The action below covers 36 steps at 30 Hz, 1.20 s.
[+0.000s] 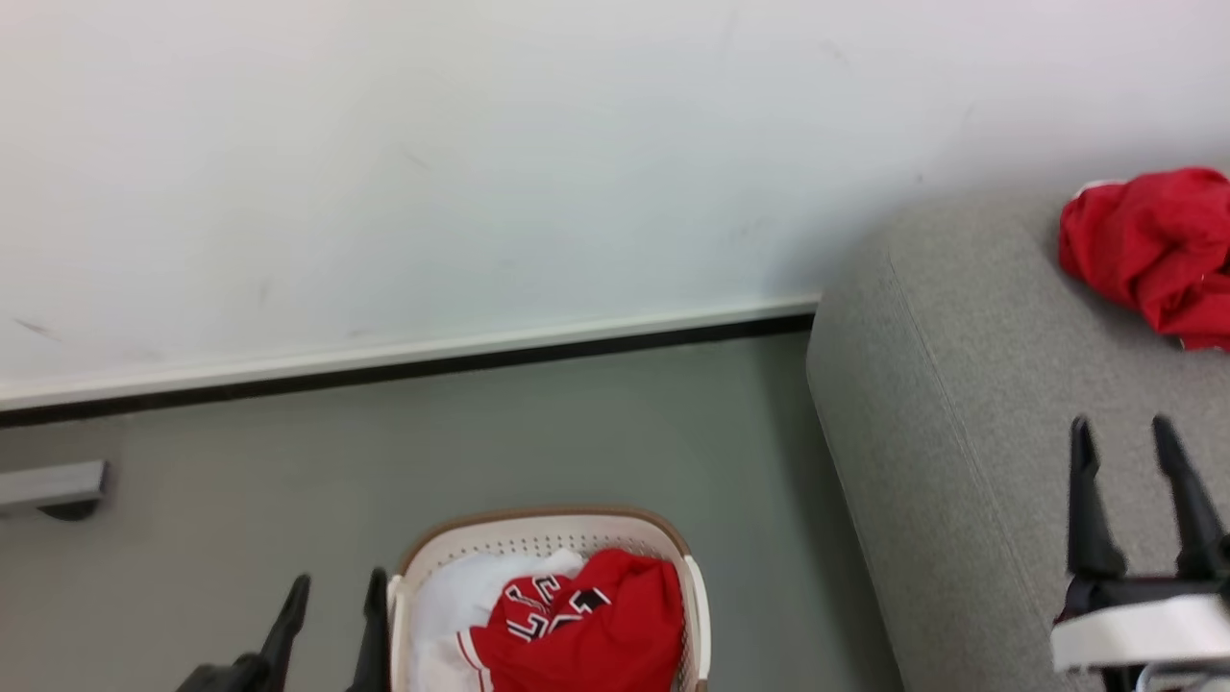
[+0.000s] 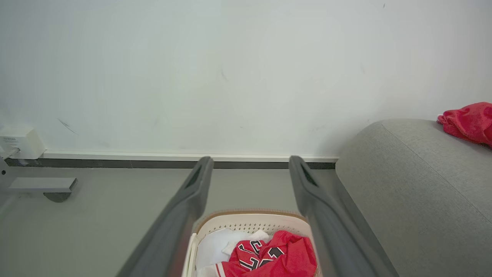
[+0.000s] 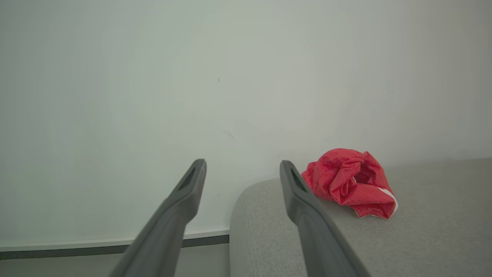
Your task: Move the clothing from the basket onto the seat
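- Jersey [image 1: 586, 625]: red, lettered, crumpled in the basket [image 1: 548, 524] beside a white sheet [image 1: 447, 601]. Likely soft, light and limp; best pinched at a raised top fold.
- Second red garment [image 1: 1148, 245]: bunched on the seat [image 1: 961, 404], near the wall [image 1: 480, 144].
- Left gripper [image 1: 339, 580]: jaws spread, empty, just beside the basket.
- Right gripper [image 1: 1121, 425]: jaws spread, empty, over the seat.
- Clearance: floor [image 1: 625, 432] between basket and the seat's rounded edge gives room; the lift must clear the basket rim.

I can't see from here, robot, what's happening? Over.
Left gripper open, empty, beside basket. Right gripper open by seat. One red garment on seat; jersey in basket. Nothing blocking.
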Available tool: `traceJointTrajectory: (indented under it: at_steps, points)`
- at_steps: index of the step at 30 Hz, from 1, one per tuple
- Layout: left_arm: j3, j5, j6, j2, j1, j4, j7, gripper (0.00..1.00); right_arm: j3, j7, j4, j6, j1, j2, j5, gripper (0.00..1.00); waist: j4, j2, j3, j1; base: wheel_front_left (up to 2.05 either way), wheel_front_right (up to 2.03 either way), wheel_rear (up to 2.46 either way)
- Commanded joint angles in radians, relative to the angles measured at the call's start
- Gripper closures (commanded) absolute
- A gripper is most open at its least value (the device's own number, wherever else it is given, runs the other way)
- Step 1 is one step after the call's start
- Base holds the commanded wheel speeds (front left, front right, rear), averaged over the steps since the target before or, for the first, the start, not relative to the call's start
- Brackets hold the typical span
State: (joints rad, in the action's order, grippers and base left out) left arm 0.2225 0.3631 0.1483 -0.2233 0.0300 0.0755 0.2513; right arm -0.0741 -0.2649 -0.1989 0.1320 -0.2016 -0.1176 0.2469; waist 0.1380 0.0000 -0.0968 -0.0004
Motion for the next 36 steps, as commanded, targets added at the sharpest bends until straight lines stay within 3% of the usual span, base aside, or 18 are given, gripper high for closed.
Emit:
traceJointTrajectory:
  at_steps: [1,7,12,23,36]
  points:
    - [-0.018,0.010,0.005,0.002,0.040,0.012,0.009,0.00,0.008,0.001,0.005,-0.002,0.057,0.014,-0.017,0.00,-0.034,0.0000,0.060,0.0004,0.00,0.00,0.00]
    - [-0.083,-0.029,-0.006,0.027,0.113,-0.013,0.014,0.00,0.034,0.001,-0.013,-0.003,0.167,0.054,-0.057,0.00,-0.048,0.0000,0.095,0.0004,0.00,0.00,0.00]
    - [-0.142,-0.063,-0.042,0.069,0.155,-0.033,0.014,0.00,0.070,0.001,-0.049,-0.003,0.214,0.065,-0.071,0.00,-0.053,0.0000,0.106,0.0004,0.00,0.00,0.00]
    - [-0.219,-0.123,-0.113,0.133,0.173,-0.021,0.014,0.00,0.117,0.001,-0.085,-0.003,0.224,0.067,-0.039,0.00,-0.058,0.0000,0.119,0.0004,0.00,0.00,0.00]
    - [-0.262,-0.153,-0.154,0.160,0.165,-0.013,0.014,0.00,0.129,0.001,-0.099,-0.002,0.213,0.067,-0.034,0.00,-0.059,0.0000,0.117,0.0004,0.00,0.00,0.00]
